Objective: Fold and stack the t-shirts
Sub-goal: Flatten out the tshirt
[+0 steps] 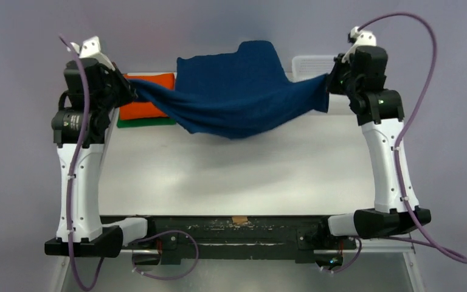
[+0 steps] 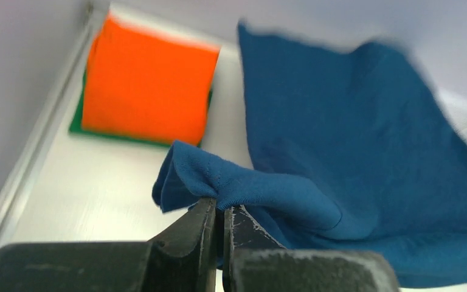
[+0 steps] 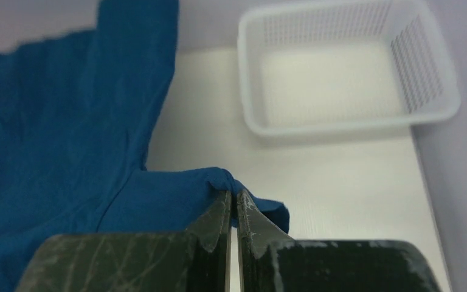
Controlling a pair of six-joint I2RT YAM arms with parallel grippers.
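The navy blue t-shirt (image 1: 243, 91) hangs stretched in the air between both grippers, sagging in the middle above the far half of the table. Its print does not show. My left gripper (image 1: 127, 88) is shut on the shirt's left corner (image 2: 219, 204). My right gripper (image 1: 334, 82) is shut on the shirt's right corner (image 3: 232, 193). A folded orange t-shirt (image 1: 149, 100) lies on a folded green t-shirt (image 1: 146, 122) at the far left of the table, just behind the left gripper; both show in the left wrist view, orange (image 2: 149, 85) and green (image 2: 76, 118).
A white plastic mesh basket (image 3: 346, 67) stands at the far right corner of the table, mostly hidden behind the right arm in the top view (image 1: 310, 62). The white table (image 1: 243, 176) ends at a dark rail by the arm bases.
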